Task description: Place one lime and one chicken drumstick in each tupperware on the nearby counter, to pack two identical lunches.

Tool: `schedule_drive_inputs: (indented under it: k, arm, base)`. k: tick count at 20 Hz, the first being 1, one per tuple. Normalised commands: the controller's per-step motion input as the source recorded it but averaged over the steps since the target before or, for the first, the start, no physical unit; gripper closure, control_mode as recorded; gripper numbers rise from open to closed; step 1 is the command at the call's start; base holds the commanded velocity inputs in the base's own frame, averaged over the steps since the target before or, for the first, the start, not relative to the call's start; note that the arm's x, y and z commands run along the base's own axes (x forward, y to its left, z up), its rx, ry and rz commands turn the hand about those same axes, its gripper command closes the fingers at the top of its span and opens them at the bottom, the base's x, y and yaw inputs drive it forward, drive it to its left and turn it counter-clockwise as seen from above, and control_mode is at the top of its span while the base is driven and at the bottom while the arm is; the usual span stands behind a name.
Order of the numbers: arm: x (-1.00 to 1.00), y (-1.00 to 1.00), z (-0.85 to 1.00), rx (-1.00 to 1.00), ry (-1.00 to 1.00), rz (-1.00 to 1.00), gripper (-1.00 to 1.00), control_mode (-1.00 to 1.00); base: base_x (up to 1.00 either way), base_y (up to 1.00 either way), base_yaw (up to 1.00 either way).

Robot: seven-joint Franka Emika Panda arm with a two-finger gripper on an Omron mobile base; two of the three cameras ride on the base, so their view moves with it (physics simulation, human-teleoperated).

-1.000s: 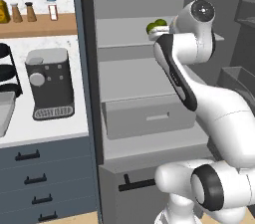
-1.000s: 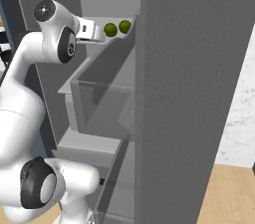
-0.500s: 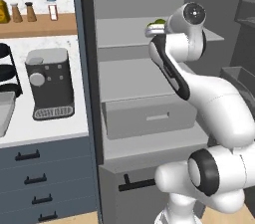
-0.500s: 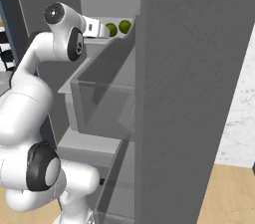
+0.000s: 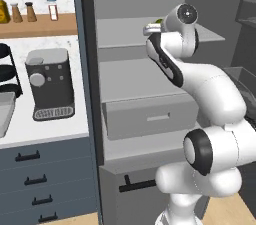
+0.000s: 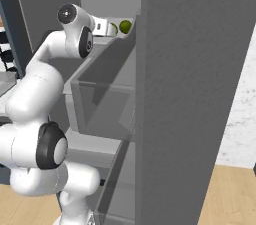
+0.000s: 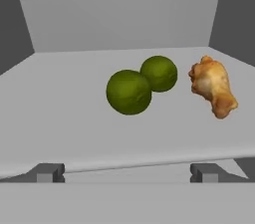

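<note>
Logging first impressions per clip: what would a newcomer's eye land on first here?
In the hand view, two matte round green limes sit together on a pale grey fridge shelf, with a lumpy golden-brown chicken drumstick to their right. The open two-finger gripper points at them. In the left base view, the white arm reaches into the open fridge.

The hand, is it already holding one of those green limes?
No: in the hand view the hand is open, short of the shelf, and both limes lie untouched on it.

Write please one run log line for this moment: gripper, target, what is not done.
gripper: open, empty, facing fridge shelf | shelf: two limes close together, chicken drumstick apart | nothing grasped yet
</note>
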Motion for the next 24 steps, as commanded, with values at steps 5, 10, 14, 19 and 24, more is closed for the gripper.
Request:
schedule_drive_inputs:
  k: [5, 10, 14, 19, 24]
  arm:
    - [0.42, -0.05, 0.00, 0.00, 0.03, 0.00, -1.00, -1.00]
    - [0.31, -0.03, -0.10, 0.00, 0.00, 0.00, -1.00, -1.00]
    - [0.33, -0.08, -0.17, 0.00, 0.00, 0.00, -1.00, -1.00]
    - [0.43, -0.03, -0.10, 0.00, 0.00, 0.00, -1.00, -1.00]
    - [0.38, 0.00, 0.00, 0.00, 0.05, 0.00, -1.00, -1.00]
  base:
    - [0.00, 0.00, 0.00]
    - [0.00, 0.00, 0.00]
    - [0.00, 0.00, 0.00]
    - [0.00, 0.00, 0.00]
    - [0.00, 0.00, 0.00]
